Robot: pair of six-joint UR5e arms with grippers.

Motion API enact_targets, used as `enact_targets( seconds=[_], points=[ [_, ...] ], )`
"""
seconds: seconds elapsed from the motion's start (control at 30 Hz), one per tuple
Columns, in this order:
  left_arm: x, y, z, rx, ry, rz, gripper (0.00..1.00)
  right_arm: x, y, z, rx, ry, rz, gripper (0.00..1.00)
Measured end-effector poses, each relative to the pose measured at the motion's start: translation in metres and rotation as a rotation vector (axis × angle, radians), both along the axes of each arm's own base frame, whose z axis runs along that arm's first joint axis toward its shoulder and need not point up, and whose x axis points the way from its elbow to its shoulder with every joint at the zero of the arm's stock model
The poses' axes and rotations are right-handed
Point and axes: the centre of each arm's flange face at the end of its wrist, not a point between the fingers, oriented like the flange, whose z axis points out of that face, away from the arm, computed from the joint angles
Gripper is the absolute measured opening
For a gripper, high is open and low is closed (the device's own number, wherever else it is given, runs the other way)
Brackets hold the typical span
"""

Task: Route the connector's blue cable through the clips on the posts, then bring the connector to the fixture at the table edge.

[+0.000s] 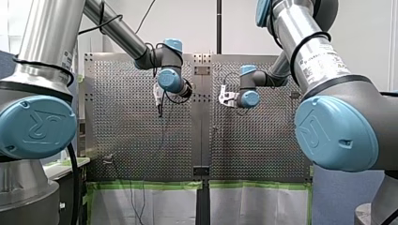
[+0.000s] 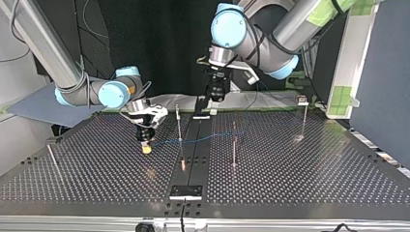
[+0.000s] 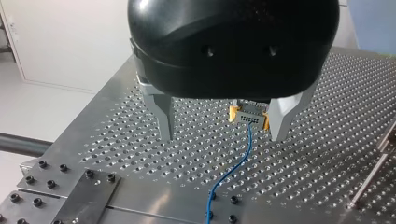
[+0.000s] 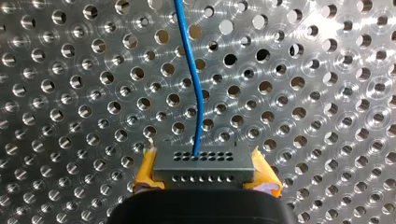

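Two arms hung over the table. At the top view's left, my right gripper pointed down, low, its yellow pads clamped on the connector. The blue cable ran rightward past the nearest post; whether a clip held it I could not tell. I judged it wanted light tension and slow travel. My left gripper hovered higher, fingers apart, empty.

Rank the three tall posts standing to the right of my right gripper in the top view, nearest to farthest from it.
1. Left post: just beside the right gripper, left of the view's middle.
2. Middle post: right of the view's middle.
3. Right post: far off at the view's right.
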Motion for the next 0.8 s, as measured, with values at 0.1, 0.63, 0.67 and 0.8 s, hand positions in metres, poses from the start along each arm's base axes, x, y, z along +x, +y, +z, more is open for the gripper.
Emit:
enact_targets(
  seconds=[0.1,0.63,0.67,0.8],
  points=[
    [0.003,-0.001,0.003,-0.003,-0.008,0.02,1.0,0.0,0.0,-0.001,0.0,0.001,0.0,0.0],
    [0.033,-0.007,-0.01,0.073,0.002,0.151,1.0,0.0,-0.001,-0.001,-0.006,-0.002,-0.001,0.0],
    [0.036,-0.007,-0.01,0.073,0.001,0.162,1.0,0.0,-0.001,-0.001,-0.007,-0.003,-0.001,0.0],
    [0.043,-0.009,-0.007,0.068,-0.008,0.181,1.0,0.001,-0.002,0.0,-0.012,-0.005,-0.001,0.0]
  ],
)
